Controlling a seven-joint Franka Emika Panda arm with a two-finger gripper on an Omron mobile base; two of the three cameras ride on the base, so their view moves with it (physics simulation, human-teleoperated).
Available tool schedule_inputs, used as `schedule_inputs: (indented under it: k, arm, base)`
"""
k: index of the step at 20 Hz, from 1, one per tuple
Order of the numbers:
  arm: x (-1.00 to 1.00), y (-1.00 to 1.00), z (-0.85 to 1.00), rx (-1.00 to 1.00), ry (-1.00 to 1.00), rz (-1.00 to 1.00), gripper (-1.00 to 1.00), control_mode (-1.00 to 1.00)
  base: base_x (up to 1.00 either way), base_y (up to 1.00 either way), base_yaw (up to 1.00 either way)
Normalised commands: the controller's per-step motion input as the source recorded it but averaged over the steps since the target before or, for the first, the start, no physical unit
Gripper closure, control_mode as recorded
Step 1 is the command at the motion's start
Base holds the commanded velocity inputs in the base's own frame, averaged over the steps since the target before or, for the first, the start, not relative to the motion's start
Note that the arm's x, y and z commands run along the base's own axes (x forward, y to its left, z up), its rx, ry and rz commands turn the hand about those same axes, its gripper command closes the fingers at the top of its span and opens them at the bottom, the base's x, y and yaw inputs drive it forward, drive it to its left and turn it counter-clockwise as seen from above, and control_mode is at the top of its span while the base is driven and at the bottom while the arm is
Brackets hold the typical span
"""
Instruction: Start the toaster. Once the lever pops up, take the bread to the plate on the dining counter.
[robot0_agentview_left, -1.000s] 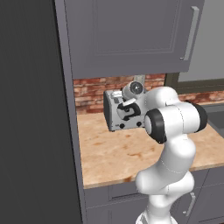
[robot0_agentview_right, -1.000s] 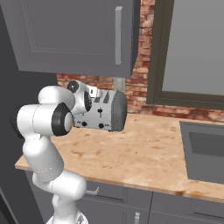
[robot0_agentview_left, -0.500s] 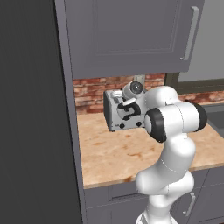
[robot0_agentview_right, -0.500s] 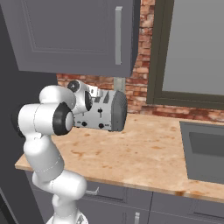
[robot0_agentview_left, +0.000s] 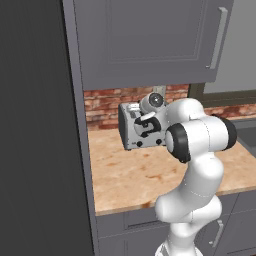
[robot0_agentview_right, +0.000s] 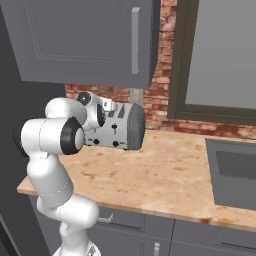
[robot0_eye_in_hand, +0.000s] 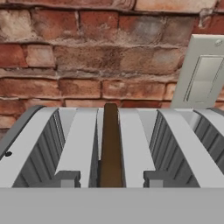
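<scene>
The toaster stands on the tan counter, its back to the brick wall. The bread sits upright in a slot near the toaster's middle, its dark brown top edge just above the slot. A pale wall switch is on the brick behind the toaster. The gripper hangs over the toaster's top; whether its jaws grip anything cannot be told. No writing or brand is legible on the toaster

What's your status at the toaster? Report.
Tool over the boxy silver metal toaster, jaw state unclear. Dark brown bread slice upright in a slot. White wall switch behind; nothing in the way.
</scene>
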Motion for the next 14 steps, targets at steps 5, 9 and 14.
schedule_inputs:
  k: [5,9,14]
  arm:
    - [0.00,0.00,0.00,0.00,0.00,0.00,1.00,-1.00]
    - [0.00,0.00,0.00,0.00,0.00,0.00,1.00,-1.00]
    - [0.00,0.00,0.00,0.00,0.00,0.00,1.00,-1.00]
  base:
    - [0.00,0.00,0.00]
    - [0.00,0.00,0.00]
    - [0.00,0.00,0.00]
